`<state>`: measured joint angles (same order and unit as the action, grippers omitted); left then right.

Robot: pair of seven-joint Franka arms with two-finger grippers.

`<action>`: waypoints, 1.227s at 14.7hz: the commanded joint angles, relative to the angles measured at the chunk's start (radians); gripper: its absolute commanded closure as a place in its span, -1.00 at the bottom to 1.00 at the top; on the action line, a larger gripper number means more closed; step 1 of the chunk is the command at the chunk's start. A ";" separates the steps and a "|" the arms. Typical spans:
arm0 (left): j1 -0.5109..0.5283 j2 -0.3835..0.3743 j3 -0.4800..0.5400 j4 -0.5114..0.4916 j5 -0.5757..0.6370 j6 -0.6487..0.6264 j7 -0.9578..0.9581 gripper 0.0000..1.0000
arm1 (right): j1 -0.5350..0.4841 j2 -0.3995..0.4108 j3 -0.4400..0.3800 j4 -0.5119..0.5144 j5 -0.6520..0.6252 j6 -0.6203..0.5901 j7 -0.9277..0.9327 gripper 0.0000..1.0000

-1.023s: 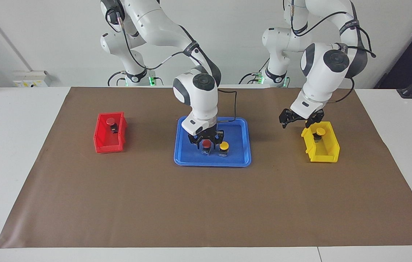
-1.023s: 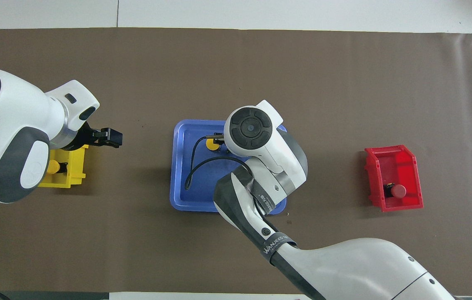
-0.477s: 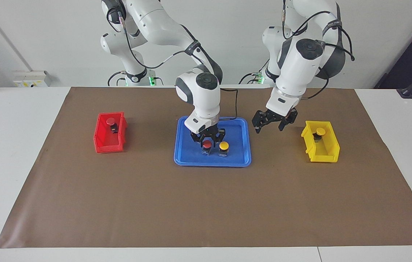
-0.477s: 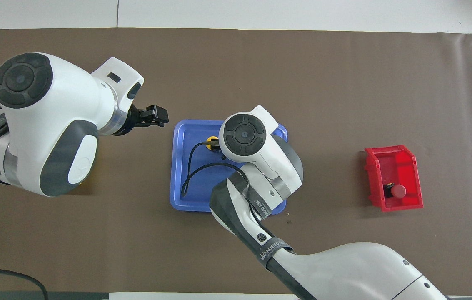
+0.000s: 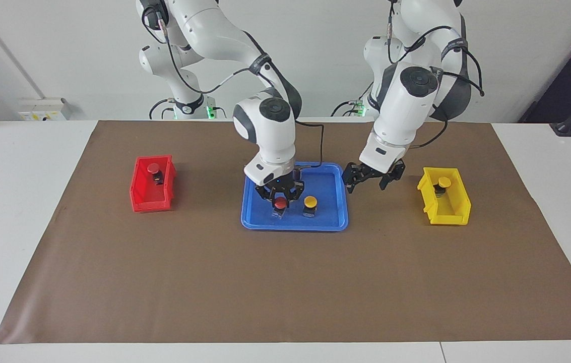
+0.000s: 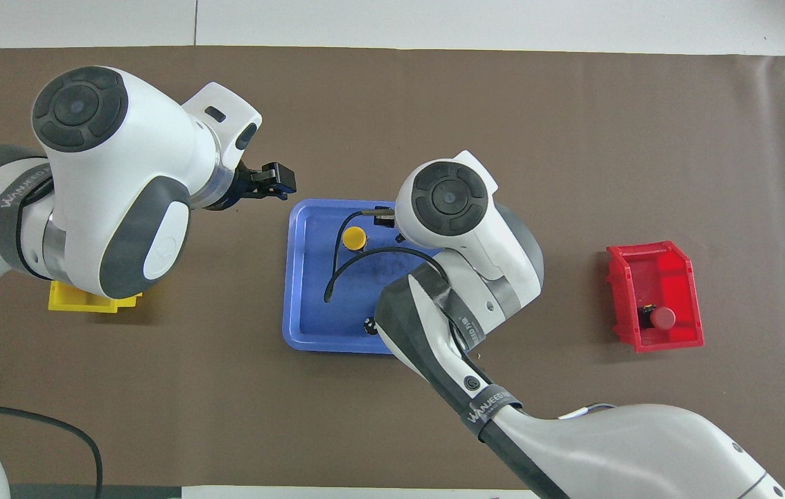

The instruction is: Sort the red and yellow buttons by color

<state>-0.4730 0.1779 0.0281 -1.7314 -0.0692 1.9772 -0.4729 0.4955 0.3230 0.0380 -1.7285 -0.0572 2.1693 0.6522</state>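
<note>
In the blue tray (image 5: 338, 222) my right gripper (image 5: 280, 200) is shut on a red button (image 5: 280, 203), red cap up. In the overhead view its wrist hides both. A yellow button (image 5: 309, 202) (image 6: 354, 238) stands in the tray (image 6: 293, 277) beside it, toward the left arm's end. Another red button (image 5: 153, 168) (image 6: 662, 317) lies in the red bin (image 5: 150, 201) (image 6: 662, 260). Another yellow button (image 5: 444, 181) lies in the yellow bin (image 5: 446, 214). My left gripper (image 5: 366, 180) (image 6: 274, 181) hangs open and holds nothing, over the mat between the tray and the yellow bin.
A small dark part (image 6: 369, 324) lies in the tray near its edge closest to the robots. My left arm covers most of the yellow bin (image 6: 94, 303) in the overhead view. The brown mat (image 5: 285, 282) covers the table.
My right gripper has shut on the red button and shifted it slightly toward the right arm's end. My left gripper, still open, has swung from over the yellow bin to beside the tray.
</note>
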 commanded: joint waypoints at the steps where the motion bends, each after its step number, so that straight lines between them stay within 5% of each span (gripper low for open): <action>1: -0.062 0.050 0.015 0.006 -0.018 0.023 -0.030 -1.00 | -0.083 -0.168 0.008 -0.036 0.013 -0.155 -0.138 0.78; 4: -0.114 0.089 0.016 0.007 -0.017 0.060 -0.072 -1.00 | -0.199 -0.379 0.008 -0.213 0.016 -0.224 -0.326 0.78; 7: -0.166 0.112 0.016 0.009 -0.017 0.069 -0.110 -1.00 | -0.361 -0.547 0.000 -0.446 0.058 -0.146 -0.608 0.78; 13: -0.219 0.196 0.018 0.007 -0.004 0.159 -0.185 -1.00 | -0.644 -0.498 -0.003 -0.513 0.200 -0.098 -1.043 0.78; 18: -0.225 0.215 0.018 0.007 -0.003 0.181 -0.205 -0.96 | -0.658 -0.481 -0.003 -0.603 0.204 0.012 -1.100 0.78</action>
<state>-0.6791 0.3893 0.0302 -1.7320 -0.0739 2.1529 -0.6573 -0.1540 -0.1397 0.0236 -2.2845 0.1217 2.1417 -0.4181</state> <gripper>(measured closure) 0.000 0.590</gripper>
